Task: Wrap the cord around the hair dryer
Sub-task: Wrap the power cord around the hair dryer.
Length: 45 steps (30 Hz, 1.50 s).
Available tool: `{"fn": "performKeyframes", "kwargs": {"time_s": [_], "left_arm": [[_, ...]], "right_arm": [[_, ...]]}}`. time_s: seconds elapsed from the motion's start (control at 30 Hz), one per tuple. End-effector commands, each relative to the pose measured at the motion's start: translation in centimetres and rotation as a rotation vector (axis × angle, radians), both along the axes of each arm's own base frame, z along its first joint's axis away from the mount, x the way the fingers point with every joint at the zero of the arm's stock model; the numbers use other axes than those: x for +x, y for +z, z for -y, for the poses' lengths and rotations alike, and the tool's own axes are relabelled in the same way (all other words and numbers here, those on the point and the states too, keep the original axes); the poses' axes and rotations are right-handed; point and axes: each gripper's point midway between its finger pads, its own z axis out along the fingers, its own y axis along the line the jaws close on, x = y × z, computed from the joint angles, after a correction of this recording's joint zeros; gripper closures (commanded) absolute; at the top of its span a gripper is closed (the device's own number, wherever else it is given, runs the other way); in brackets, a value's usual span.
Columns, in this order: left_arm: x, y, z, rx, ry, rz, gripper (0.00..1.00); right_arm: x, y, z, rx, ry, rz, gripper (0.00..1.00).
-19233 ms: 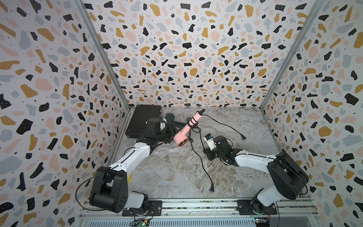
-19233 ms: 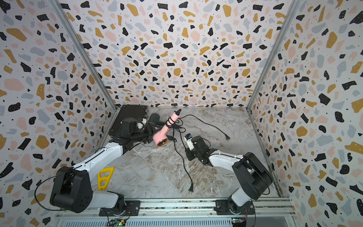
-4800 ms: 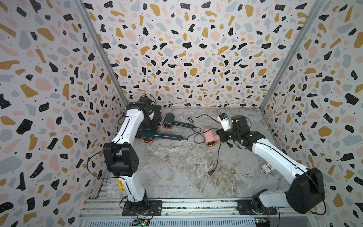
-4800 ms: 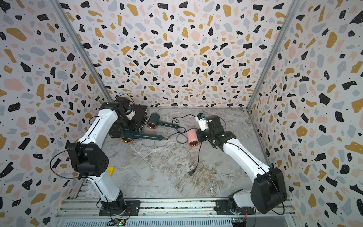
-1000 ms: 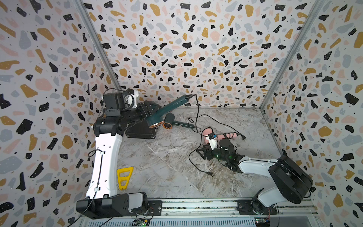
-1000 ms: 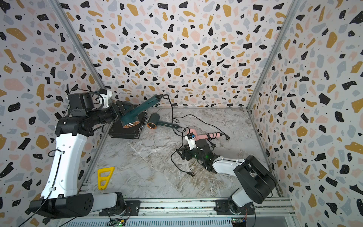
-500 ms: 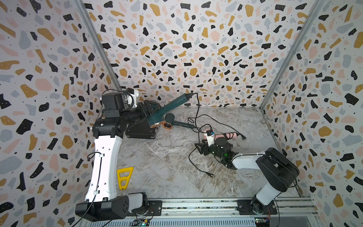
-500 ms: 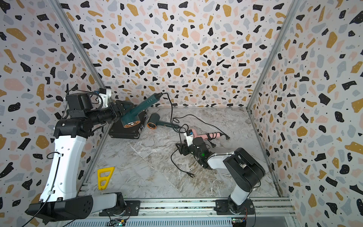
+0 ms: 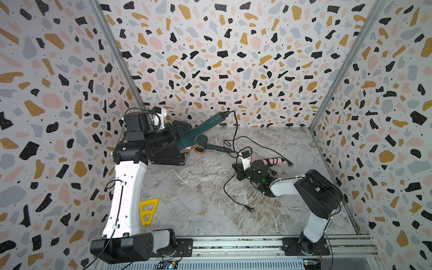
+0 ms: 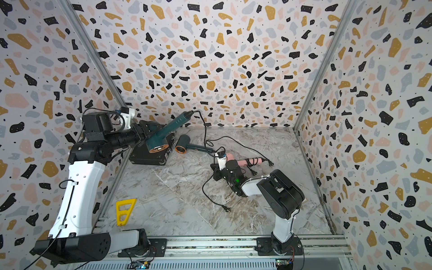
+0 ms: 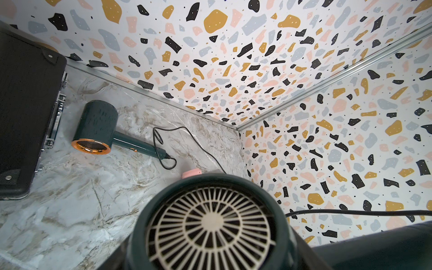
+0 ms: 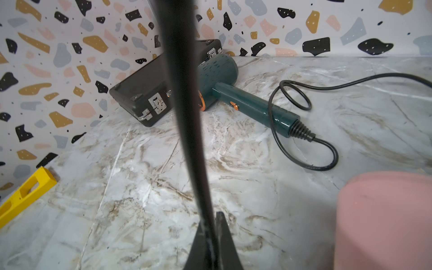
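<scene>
Right jaws have just closed on the black cord. Left jaws hold the teal hair dryer aloft, so wrapping can likely start.

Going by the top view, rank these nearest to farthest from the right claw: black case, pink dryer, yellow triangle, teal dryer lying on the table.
From the right claw:
1. Pink dryer, just beside it.
2. Teal dryer lying on the table, farther back, leftward.
3. Black case, back left corner.
4. Yellow triangle, front left, near the wall.
</scene>
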Motion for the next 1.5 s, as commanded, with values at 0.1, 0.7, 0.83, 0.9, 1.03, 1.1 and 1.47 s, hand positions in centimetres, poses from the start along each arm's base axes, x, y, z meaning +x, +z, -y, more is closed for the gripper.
{"fn": "performKeyframes", "kwargs": {"time_s": [0.1,0.7,0.83,0.9,1.03,1.1,1.47], "left_arm": [[2.5,-2.2,-2.2,0.142,0.110,0.020,1.00],[6.9,-14.7,-2.4,0.676,0.106,-0.174,1.00],[6.6,-16.0,-0.8,0.685,0.023,-0.201,1.00],[6.1,-16.6,0.6,0.703,-0.054,-0.208,1.00],[4.3,-18.3,3.5,0.718,-0.232,-0.211,1.00],[3.1,-18.9,4.8,0.728,-0.328,-0.205,1.00],[-2.8,-12.2,12.7,0.317,-0.688,0.067,1.00]], "right_arm": [[-4.2,-0.2,1.3,-0.139,0.116,-0.119,1.00],[-7.7,7.9,8.6,-0.895,0.106,0.106,1.00],[-7.6,10.3,7.1,-0.937,0.144,0.224,1.00],[-6.7,11.4,7.1,-0.971,0.117,0.264,1.00],[-4.5,13.6,7.2,-1.043,0.051,0.323,1.00],[-3.7,15.1,6.7,-1.014,0.035,0.340,1.00],[2.4,16.1,9.7,-0.692,-0.053,0.128,1.00]]}}
